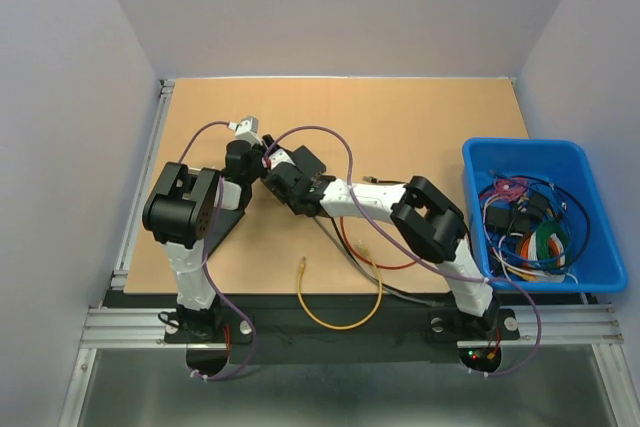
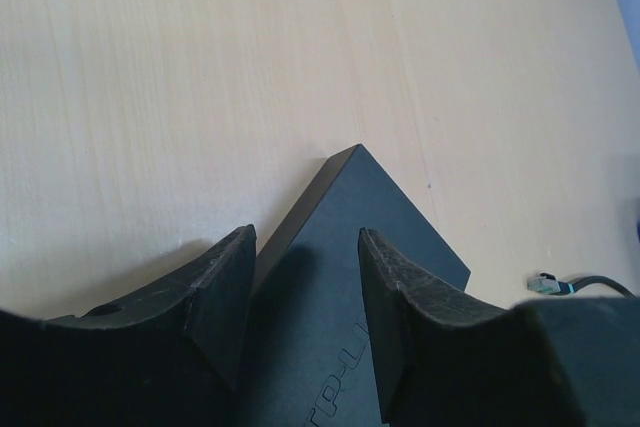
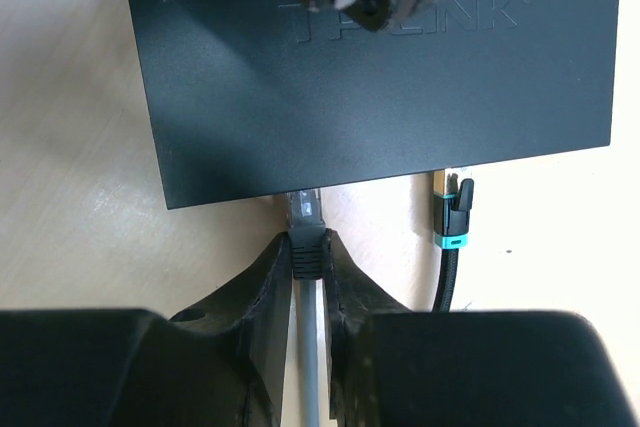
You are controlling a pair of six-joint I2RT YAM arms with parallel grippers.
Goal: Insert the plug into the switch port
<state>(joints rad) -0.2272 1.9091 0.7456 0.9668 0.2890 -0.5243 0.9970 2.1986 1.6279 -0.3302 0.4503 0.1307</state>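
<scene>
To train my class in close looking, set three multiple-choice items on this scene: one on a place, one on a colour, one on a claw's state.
1. Where on the table does the blue bin stand?
A) at its right edge
B) at its left edge
C) between the arms

2. What colour is the loose cable looped nearest the front edge?
A) green
B) yellow
C) white

3. What is the right claw doing?
A) open, holding nothing
B) open over the bin
C) shut on the plug

Answers: 1 A, the top view shows it at the right side. 2 B, the loop is plainly yellow. 3 C, the fingers pinch the plug's black boot at the switch's edge.
</scene>
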